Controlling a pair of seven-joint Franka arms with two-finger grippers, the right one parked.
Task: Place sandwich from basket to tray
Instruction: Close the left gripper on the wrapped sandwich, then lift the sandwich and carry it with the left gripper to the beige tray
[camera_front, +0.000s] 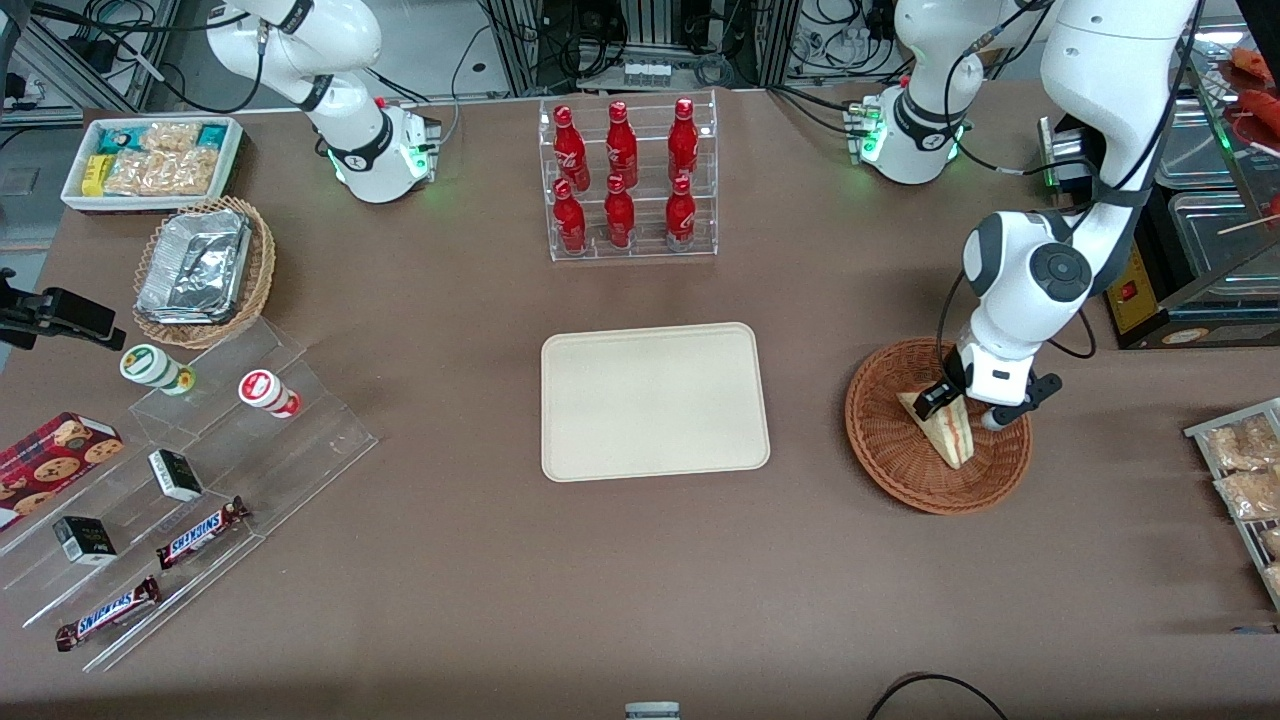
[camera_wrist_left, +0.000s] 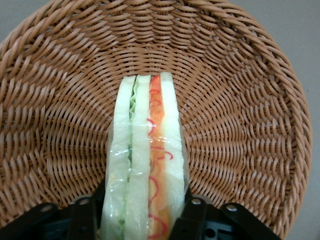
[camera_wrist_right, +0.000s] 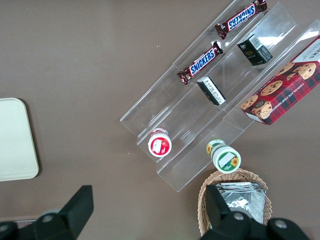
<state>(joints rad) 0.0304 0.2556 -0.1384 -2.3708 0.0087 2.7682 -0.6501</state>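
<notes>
The sandwich (camera_front: 948, 432), a pale wedge with red and green filling stripes, stands on edge in the round reddish-brown wicker basket (camera_front: 890, 450) toward the working arm's end of the table. My left gripper (camera_front: 967, 410) reaches down into the basket and is shut on the sandwich. In the left wrist view the wrapped sandwich (camera_wrist_left: 145, 150) runs between the black fingers (camera_wrist_left: 192, 215), which press on both of its sides, with the basket (camera_wrist_left: 240, 100) weave all around it. The cream tray (camera_front: 655, 400) lies flat at mid-table beside the basket, with nothing on it. Its corner also shows as the tray (camera_wrist_right: 15, 140) in the right wrist view.
A clear rack of red bottles (camera_front: 628, 180) stands farther from the front camera than the tray. Toward the parked arm's end are a white bin of snacks (camera_front: 150, 160), a tan basket with foil containers (camera_front: 205, 270) and acrylic steps with candy bars (camera_front: 180, 480). Packets (camera_front: 1240, 470) lie near the basket.
</notes>
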